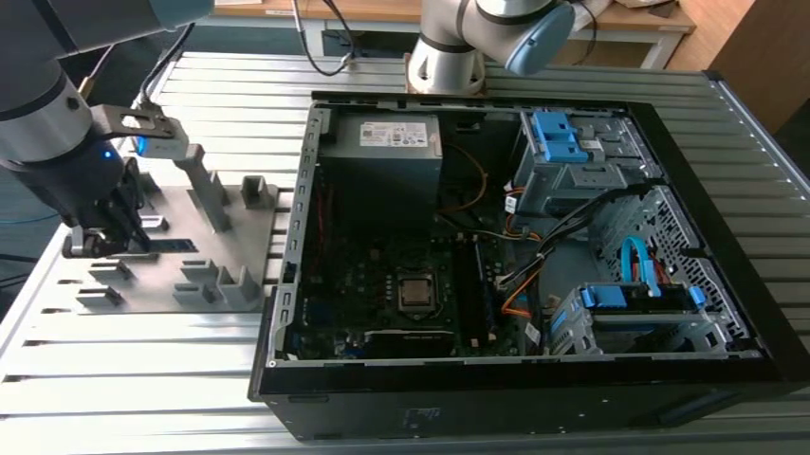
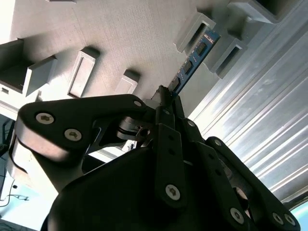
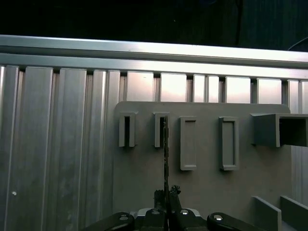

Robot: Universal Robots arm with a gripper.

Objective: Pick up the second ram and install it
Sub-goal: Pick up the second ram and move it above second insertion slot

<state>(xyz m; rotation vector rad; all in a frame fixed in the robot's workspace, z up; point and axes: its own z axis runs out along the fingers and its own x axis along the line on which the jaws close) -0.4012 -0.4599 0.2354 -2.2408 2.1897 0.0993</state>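
The second ram (image 2: 193,61) is a thin dark board with a bluish label. It reaches from my fingertips to a slotted grey holder block (image 2: 195,30) on the grey holder plate (image 2: 130,33). In the first wrist view the second ram (image 3: 166,154) shows edge-on, its far end at a slot (image 3: 160,131). My gripper (image 2: 166,98) is shut on the near end of the stick. In the exterior view my gripper (image 1: 104,242) hangs low over the plate (image 1: 190,270) at the exterior view's left.
The open computer case (image 1: 291,284) lies to the exterior view's right of the plate, with the motherboard (image 1: 405,284), cables and blue drive brackets (image 1: 557,137) inside. A second arm's base (image 1: 446,52) stands behind the case. Upright grey blocks (image 1: 209,194) rise from the plate near my gripper.
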